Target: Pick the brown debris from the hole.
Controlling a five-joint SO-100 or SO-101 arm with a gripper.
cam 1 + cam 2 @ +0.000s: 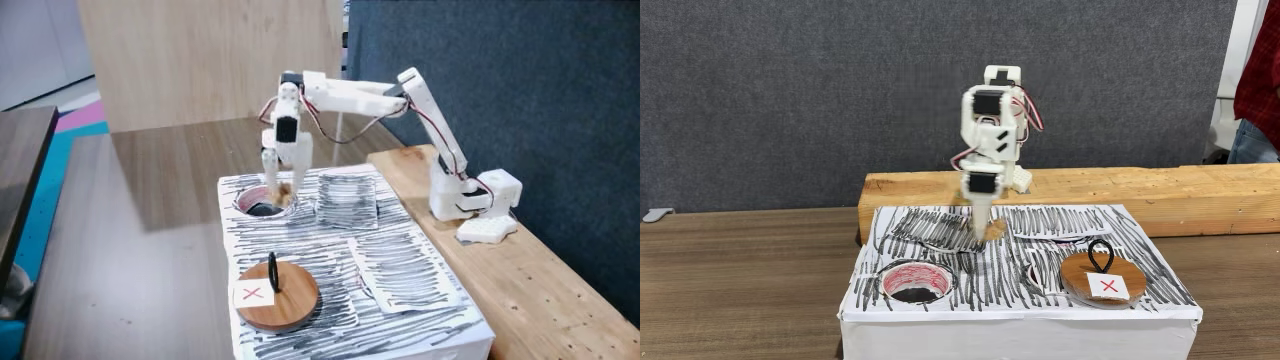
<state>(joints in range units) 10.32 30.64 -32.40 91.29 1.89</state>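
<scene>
- In a fixed view the gripper (281, 190) is too small to tell whether its jaws are parted.
- Any brown debris (994, 231) is a tiny tan speck at the fingertips, its outline unclear.
- The hole (263, 205) interior is dark, its contents unreadable.
- A person (1257, 90) is cut off at the right edge.

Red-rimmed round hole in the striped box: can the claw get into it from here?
Probably yes. The claw hangs close beside the hole, whose mouth is uncovered, and the round wooden disc lies well off to the side.
</scene>
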